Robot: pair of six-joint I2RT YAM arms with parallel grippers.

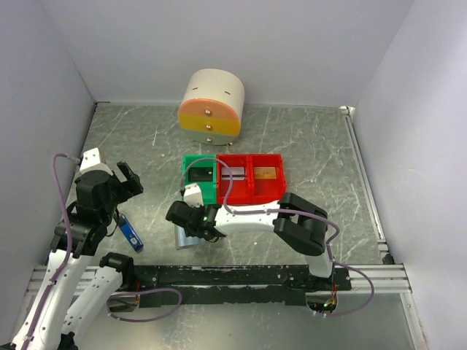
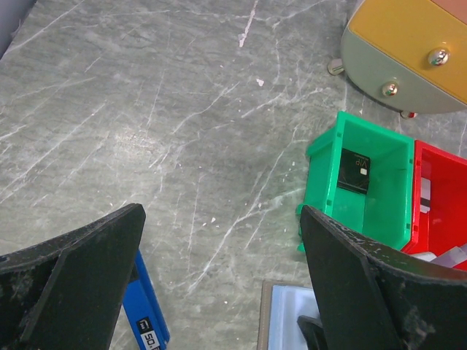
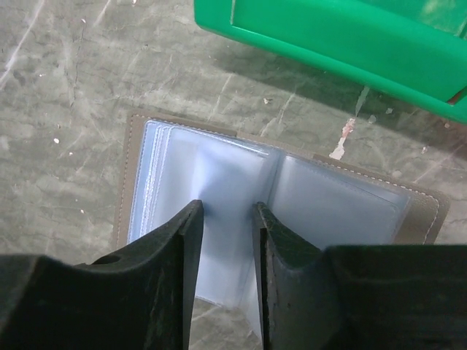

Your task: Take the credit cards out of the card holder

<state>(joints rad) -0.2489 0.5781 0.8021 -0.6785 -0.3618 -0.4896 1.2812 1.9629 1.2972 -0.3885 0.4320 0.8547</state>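
Card holder (image 3: 328, 204) flat on table (image 1: 306, 138), just before leftmost bin (image 2: 319, 157); card (image 2: 355, 171) inside that bin.

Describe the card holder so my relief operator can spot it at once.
Start at the row of bins mid-table: a green plastic bin beside red plastic bins. On the green bin's near side, under the right end effector, lies the flat grey-brown folding card holder, opened out. Unlike the narrow blue stick to its left, it is wide, with clear pale-blue pockets.
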